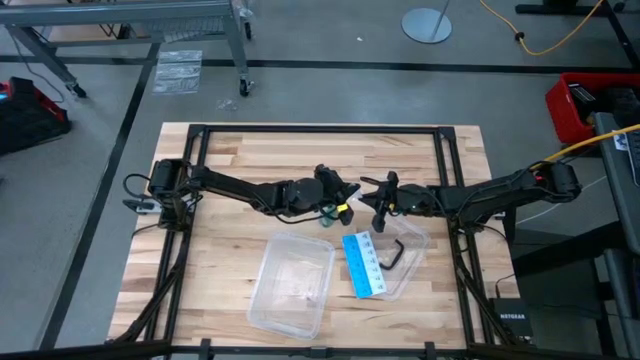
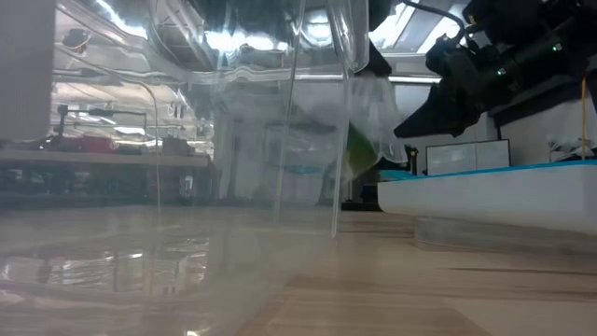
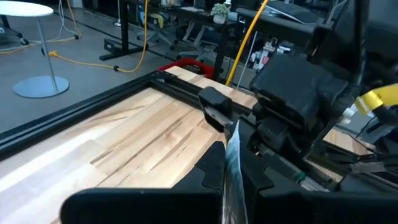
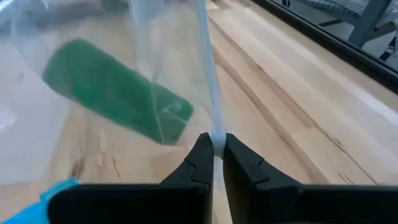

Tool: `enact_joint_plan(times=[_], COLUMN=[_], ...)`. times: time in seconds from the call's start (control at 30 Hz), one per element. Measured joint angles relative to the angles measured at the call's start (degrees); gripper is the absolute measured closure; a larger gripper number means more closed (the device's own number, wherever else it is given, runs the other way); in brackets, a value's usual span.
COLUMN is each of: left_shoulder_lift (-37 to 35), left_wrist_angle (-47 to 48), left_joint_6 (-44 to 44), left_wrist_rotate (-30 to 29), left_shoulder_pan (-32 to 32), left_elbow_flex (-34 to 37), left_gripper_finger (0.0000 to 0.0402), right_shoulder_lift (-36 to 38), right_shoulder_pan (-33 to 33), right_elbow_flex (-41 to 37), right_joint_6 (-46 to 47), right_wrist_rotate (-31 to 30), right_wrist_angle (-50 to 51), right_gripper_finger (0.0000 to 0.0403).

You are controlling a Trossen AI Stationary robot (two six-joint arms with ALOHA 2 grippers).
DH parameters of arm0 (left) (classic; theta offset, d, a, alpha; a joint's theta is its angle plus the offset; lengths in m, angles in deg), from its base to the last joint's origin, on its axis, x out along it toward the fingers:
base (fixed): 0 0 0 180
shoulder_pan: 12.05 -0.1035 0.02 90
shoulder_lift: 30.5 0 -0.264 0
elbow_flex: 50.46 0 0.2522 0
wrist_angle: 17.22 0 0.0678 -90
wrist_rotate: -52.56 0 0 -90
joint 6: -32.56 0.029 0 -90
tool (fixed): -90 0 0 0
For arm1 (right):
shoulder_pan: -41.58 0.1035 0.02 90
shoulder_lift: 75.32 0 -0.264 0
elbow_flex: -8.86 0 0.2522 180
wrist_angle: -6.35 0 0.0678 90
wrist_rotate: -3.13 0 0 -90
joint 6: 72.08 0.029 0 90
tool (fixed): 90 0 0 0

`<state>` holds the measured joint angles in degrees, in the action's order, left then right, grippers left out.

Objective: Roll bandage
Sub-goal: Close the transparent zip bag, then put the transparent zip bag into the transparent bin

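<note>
The dark green bandage (image 4: 118, 90) sits as a roll inside a clear plastic wrapper (image 4: 168, 37). The wrapper hangs above the table's middle between my two grippers. In the low view the bandage (image 2: 359, 149) shows as a green patch inside the hanging wrapper (image 2: 378, 112). My left gripper (image 1: 345, 197) and my right gripper (image 1: 377, 195) face each other over the table's centre. Each is shut on the wrapper film. My left gripper (image 3: 229, 152) pinches a thin edge of the wrapper film (image 3: 234, 140) between its two fingers. It comes level from the table's left. The film stands up between the fingers, clear of the table. My right gripper (image 4: 214, 142) pinches an edge of the clear wrapper (image 4: 213, 127) between its two fingertips. It comes slanting down from the table's right. The wrapper stretches away from the fingers with the bandage inside it, clear of the table.
A clear plastic container (image 1: 292, 283) lies near the front edge. To its right, a blue-and-white card (image 1: 363, 265) and a black bent tool (image 1: 395, 253) lie on a second clear tray (image 1: 410, 262). A black frame (image 1: 320, 130) borders the wooden tabletop.
</note>
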<state>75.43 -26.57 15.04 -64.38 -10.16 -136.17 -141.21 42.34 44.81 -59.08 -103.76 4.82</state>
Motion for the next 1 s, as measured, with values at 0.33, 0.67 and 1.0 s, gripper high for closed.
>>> enact_joint_plan(times=[0.33, 0.67, 1.0], left_shoulder_lift=[-0.5, -0.6, -3.4], left_wrist_angle=[0.0, -0.1, -0.1], left_joint_6=[1.1, 1.0, 6.2], left_wrist_rotate=[0.0, 0.0, -0.4], left_shoulder_pan=[0.0, -0.2, -0.2], left_elbow_flex=[0.0, -0.1, -0.3], left_gripper_finger=[0.0401, 0.0401, 0.0401], right_shoulder_lift=[0.0, -0.1, -0.2], right_shoulder_pan=[0.0, 0.0, 0.0], right_elbow_flex=[-0.1, -0.1, -0.3], right_joint_6=[0.0, -0.4, -1.5], right_wrist_rotate=[0.0, -1.6, -2.1], right_wrist_angle=[5.2, 3.7, 0.9], right_gripper_finger=[0.0382, 0.0366, 0.0243])
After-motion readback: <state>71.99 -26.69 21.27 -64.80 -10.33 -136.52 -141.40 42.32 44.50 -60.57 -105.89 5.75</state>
